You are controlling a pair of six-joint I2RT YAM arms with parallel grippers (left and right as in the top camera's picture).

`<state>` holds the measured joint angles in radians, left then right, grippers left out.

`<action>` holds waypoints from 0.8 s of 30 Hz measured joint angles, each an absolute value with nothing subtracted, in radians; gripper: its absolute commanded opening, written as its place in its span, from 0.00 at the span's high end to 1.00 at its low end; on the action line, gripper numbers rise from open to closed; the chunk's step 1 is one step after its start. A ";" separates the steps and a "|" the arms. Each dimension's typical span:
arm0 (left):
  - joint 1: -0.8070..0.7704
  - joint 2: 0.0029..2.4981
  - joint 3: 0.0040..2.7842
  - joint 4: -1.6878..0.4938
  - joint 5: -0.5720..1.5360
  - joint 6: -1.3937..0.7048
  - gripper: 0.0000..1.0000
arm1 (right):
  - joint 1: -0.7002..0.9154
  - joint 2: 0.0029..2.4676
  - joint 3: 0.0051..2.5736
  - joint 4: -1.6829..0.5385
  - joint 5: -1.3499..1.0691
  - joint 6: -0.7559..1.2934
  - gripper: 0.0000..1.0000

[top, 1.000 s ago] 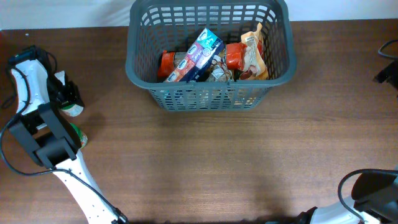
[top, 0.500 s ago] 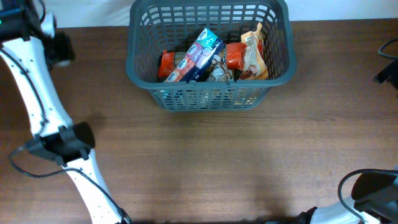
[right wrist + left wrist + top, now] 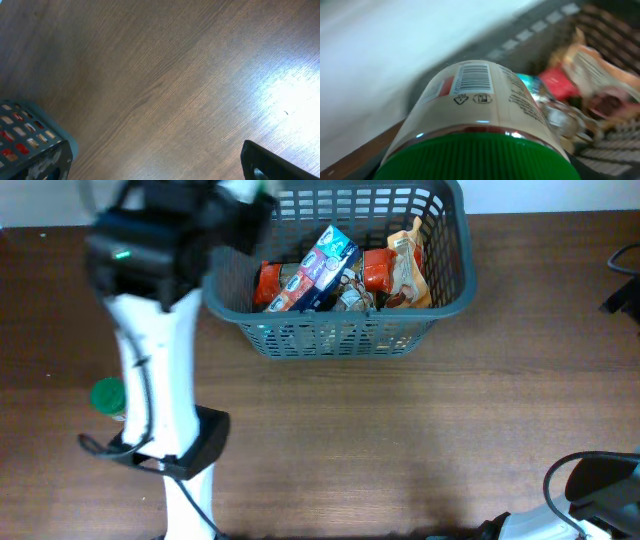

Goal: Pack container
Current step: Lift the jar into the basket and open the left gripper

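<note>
Left pincer [image 3: 238, 210] is up over the far left corner of the basket [image 3: 335, 335], blurred from overhead, part-way closed around a green-lidded jar [image 3: 475, 115]; the basket sits at the far middle of the table [image 3: 400, 440], already loaded.

My call for the drop: carry the jar past the rim and over the bare patch on the left, clear of the blue carton [image 3: 325, 265] and the orange packet [image 3: 410, 265]; lower it before letting go, because a jar dropped from here could crush the packets or roll.

Only the left wrist view shows the jar, its barcode and ridged lid, with packets beyond; overhead hides it under the arm, but alone shows a second jar [image 3: 107, 395] waiting near left. The right pincer [image 3: 272, 162] is wide open and empty, high over bare table, basket corner at the frame's edge.
</note>
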<state>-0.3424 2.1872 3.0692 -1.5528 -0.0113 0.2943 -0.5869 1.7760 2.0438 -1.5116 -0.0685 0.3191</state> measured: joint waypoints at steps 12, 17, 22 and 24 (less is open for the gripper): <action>-0.497 2.368 2.757 -1.515 -0.012 0.336 0.01 | -0.587 1.776 2.044 -1.511 -0.068 0.319 0.01; -0.495 2.384 2.694 -1.513 -0.016 0.337 0.01 | -0.587 1.776 2.044 -1.512 -0.068 0.319 0.01; -0.471 2.342 2.696 -1.522 -0.015 0.288 0.01 | -0.587 1.776 2.044 -1.511 -0.068 0.319 0.01; -0.447 2.291 2.696 -1.521 -0.015 0.273 0.01 | -0.587 1.776 2.044 -1.512 -0.068 0.319 0.01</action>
